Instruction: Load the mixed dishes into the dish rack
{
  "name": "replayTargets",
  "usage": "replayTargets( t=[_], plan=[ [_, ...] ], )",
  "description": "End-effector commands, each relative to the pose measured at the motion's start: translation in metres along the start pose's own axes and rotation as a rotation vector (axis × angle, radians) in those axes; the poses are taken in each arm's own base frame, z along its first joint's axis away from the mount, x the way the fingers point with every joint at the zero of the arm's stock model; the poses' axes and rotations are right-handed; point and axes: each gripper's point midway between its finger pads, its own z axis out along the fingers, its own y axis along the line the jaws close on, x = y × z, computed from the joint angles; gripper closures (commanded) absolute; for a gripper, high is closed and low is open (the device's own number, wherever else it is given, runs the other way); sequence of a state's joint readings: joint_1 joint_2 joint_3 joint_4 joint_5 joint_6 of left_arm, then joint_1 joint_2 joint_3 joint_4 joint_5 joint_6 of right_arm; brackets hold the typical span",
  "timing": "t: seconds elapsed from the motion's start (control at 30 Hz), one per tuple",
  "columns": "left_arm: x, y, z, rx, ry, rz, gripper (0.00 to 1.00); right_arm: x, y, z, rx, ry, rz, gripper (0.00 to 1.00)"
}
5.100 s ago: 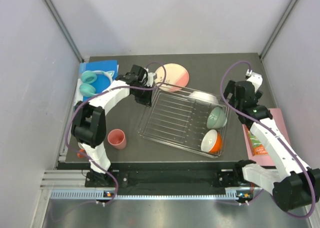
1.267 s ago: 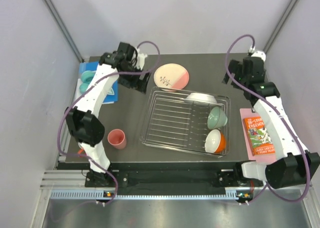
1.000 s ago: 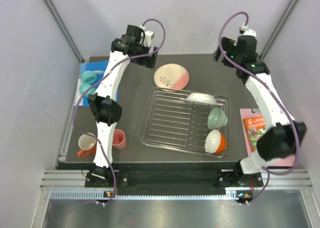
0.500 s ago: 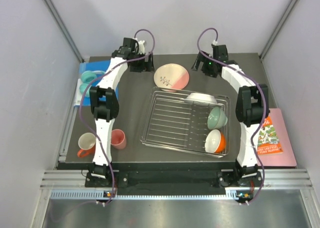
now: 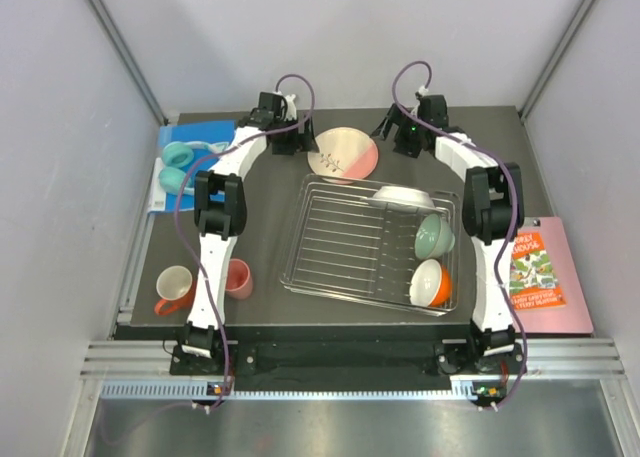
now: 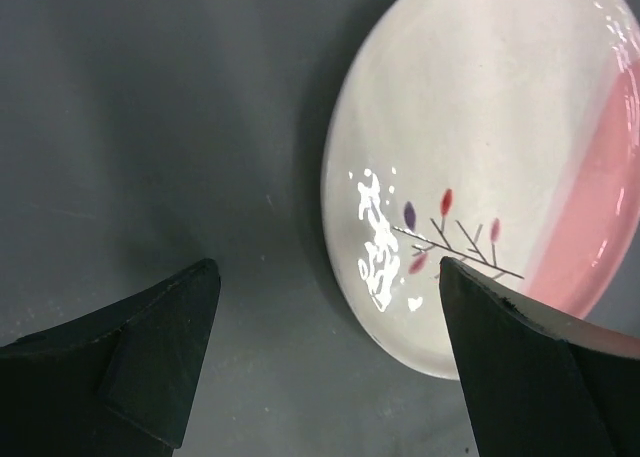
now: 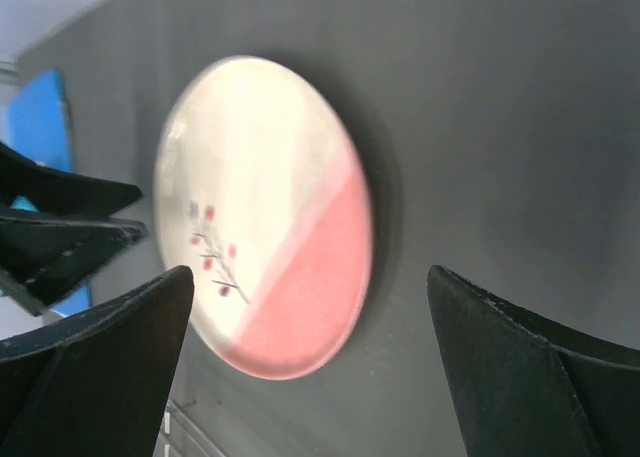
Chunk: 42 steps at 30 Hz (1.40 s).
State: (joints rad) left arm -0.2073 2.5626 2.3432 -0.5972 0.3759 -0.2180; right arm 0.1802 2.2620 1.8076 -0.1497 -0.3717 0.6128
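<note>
Here, the round pink-and-cream ceramic plate point(image 5: 343, 153) is lying flat on the dark tabletop point(image 5: 260, 217), outside the large rectangular silver wire dish rack point(image 5: 330, 247) and just beyond its far rim, at about 11 o'clock. The left gripper point(image 5: 287, 139) is hovering at the plate's 9 o'clock and the right gripper point(image 5: 402, 137) at its 3 o'clock, so the plate is sitting between the two. Each looks about equally near, and neither is touching it. Both pairs of black jaws are standing wide apart and carrying nothing. In the left wrist view the plate is showing ahead, toward 1 o'clock of the jaw gap; in the right wrist view it is lying ahead and slightly toward 11 o'clock. Being round, the plate is offering no long axis, only a low rim against the table, which is probably making a side pinch awkward. Inside the rack, a white plate point(image 5: 400, 194), a mint-green bowl point(image 5: 434, 236) and an orange bowl with white inside point(image 5: 428, 283) are resting along the 3 o'clock side. A pink cup point(image 5: 236, 278) and an orange mug with white inside point(image 5: 173, 288) are waiting on the table at the rack's 8 o'clock.
</note>
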Motion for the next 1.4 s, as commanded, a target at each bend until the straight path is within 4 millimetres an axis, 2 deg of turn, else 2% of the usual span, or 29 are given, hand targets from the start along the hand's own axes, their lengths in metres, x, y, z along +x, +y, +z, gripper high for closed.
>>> replayTargets(
  t=[0.0, 0.03, 0.07, 0.1, 0.13, 0.27, 0.37, 0.43, 0.47, 0.57, 0.8, 0.87, 0.9, 1.07, 1.1, 1.13, 1.2, 1.23, 1.37],
  plan=[
    [-0.014, 0.007, 0.010, -0.002, -0.066, -0.011, 0.05, -0.011, -0.001, 0.012, 0.056, 0.006, -0.054, 0.00],
    [-0.013, 0.007, 0.013, 0.003, -0.065, -0.017, 0.05, 0.001, -0.013, 0.011, 0.120, 0.064, -0.083, 0.00],
    [-0.010, 0.007, 0.017, 0.012, -0.058, -0.020, 0.06, -0.016, -0.009, 0.010, 0.159, 0.026, -0.119, 0.00],
    [-0.007, 0.007, 0.019, 0.017, -0.052, -0.026, 0.06, -0.003, -0.017, 0.018, 0.189, 0.063, -0.137, 0.00],
    [-0.008, 0.006, 0.021, 0.028, -0.058, -0.027, 0.06, 0.002, -0.020, 0.017, 0.209, 0.088, -0.160, 0.00],
    [0.001, -0.003, 0.032, 0.088, -0.035, -0.042, 0.06, 0.013, -0.027, 0.022, 0.208, 0.112, -0.154, 0.00],
    [0.006, -0.020, 0.036, 0.143, -0.023, -0.010, 0.06, 0.025, -0.025, 0.026, 0.156, 0.147, -0.146, 0.00],
    [0.013, -0.031, 0.040, 0.165, -0.006, 0.010, 0.05, 0.026, -0.017, 0.029, 0.106, 0.140, -0.145, 0.00],
    [0.019, -0.041, 0.043, 0.180, 0.006, 0.037, 0.05, 0.038, -0.015, 0.030, 0.079, 0.166, -0.144, 0.00],
    [0.032, -0.059, 0.049, 0.205, 0.038, 0.070, 0.03, 0.043, -0.009, 0.032, 0.058, 0.175, -0.152, 0.00],
    [0.043, -0.071, 0.054, 0.250, 0.064, 0.067, 0.02, 0.060, -0.013, 0.041, 0.024, 0.216, -0.123, 0.01],
    [0.044, -0.075, 0.054, 0.260, 0.065, 0.073, 0.02, 0.064, -0.010, 0.043, 0.006, 0.228, -0.112, 0.06],
    [0.044, -0.075, 0.054, 0.260, 0.064, 0.072, 0.02, 0.065, -0.011, 0.044, 0.001, 0.231, -0.108, 0.15],
    [0.041, -0.082, 0.055, 0.289, 0.053, 0.057, 0.01, 0.070, -0.007, 0.046, -0.032, 0.250, -0.084, 0.37],
    [0.041, -0.084, 0.055, 0.295, 0.053, 0.056, 0.01, 0.071, -0.006, 0.047, -0.039, 0.250, -0.074, 0.46],
    [0.043, -0.085, 0.056, 0.297, 0.056, 0.056, 0.01, 0.070, -0.003, 0.047, -0.054, 0.250, -0.074, 0.50],
    [0.044, -0.089, 0.058, 0.304, 0.056, 0.056, 0.01, 0.067, 0.008, 0.045, -0.099, 0.245, -0.064, 0.55],
    [0.045, -0.090, 0.059, 0.309, 0.057, 0.057, 0.01, 0.068, 0.008, 0.044, -0.110, 0.245, -0.056, 0.55],
    [0.052, -0.096, 0.065, 0.319, 0.066, 0.050, 0.01, 0.059, 0.044, 0.033, -0.270, 0.238, -0.025, 0.53]
  ],
)
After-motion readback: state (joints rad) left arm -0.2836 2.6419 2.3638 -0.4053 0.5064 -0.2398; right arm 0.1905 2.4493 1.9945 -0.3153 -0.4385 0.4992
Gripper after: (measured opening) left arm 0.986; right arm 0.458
